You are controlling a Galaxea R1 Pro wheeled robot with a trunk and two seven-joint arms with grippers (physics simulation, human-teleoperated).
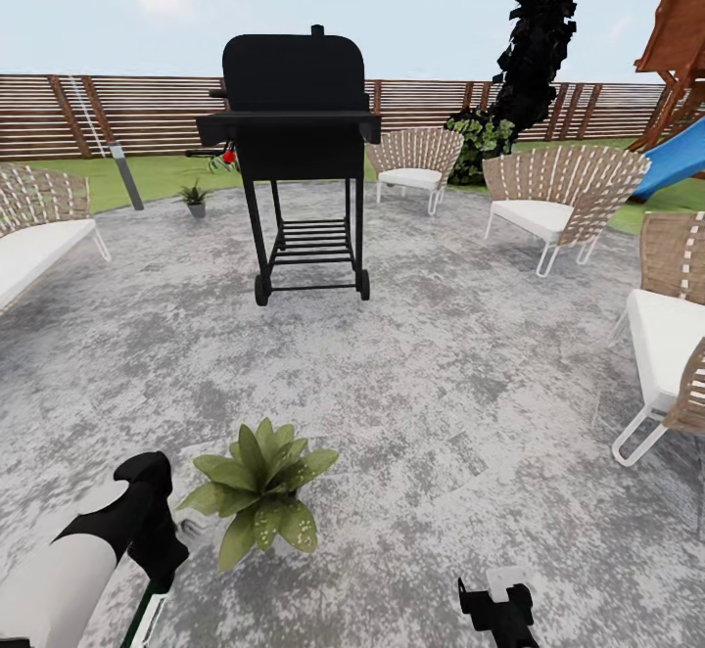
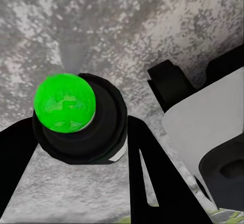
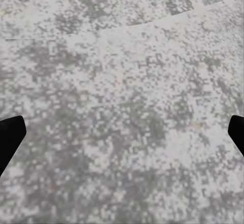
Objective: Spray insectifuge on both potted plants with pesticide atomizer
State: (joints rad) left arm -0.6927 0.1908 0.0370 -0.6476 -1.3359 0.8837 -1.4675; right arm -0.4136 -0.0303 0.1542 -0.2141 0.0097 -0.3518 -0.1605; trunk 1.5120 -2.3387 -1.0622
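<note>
The patio (image 1: 441,403) is rough, mottled grey stone, the grill (image 1: 294,129) matt black metal, the fence (image 1: 117,115) brown slatted wood, the chairs (image 1: 563,198) pale woven strapping with white cushions, and the broad-leaved potted plant (image 1: 259,501) has smooth speckled green leaves.

Bright, even daylight all over. Almost no shadows fall on the grey patio (image 1: 441,384). The close patio views look grainy and a bit blurry.

Two potted plants (image 1: 257,491) (image 1: 195,197), one black grill (image 1: 294,129), four woven chairs (image 1: 416,163), one blue slide (image 1: 681,159)
</note>
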